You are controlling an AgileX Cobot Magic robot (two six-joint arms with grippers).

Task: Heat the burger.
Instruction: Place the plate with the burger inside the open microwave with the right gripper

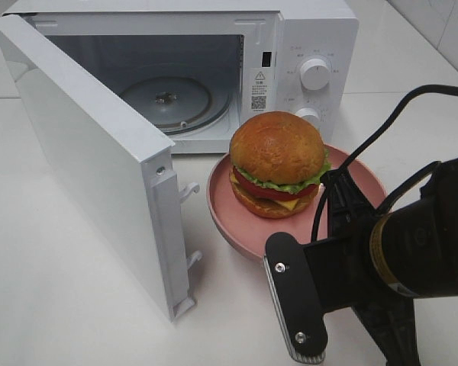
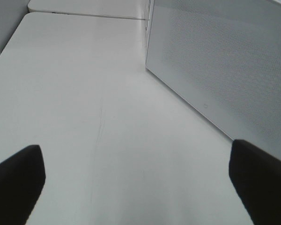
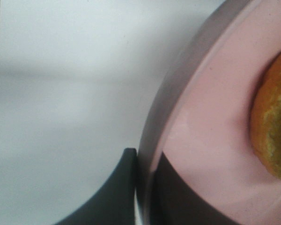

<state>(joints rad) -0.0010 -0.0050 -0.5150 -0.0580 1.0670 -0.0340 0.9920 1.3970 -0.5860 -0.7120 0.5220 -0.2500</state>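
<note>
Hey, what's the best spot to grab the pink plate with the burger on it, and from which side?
Pinch the plate by its raised rim, on the side away from the microwave, one finger inside, one outside. The rim is thin, and the burger sits mid-plate, leaving it free. The right gripper is shut on it there.

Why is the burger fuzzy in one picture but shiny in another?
Right wrist view: the camera is too close, so the burger and pink plate blur. Exterior high view: sharp, with light glinting on the bun. Left wrist view: soft, even light on the table, no hard shadows.
</note>
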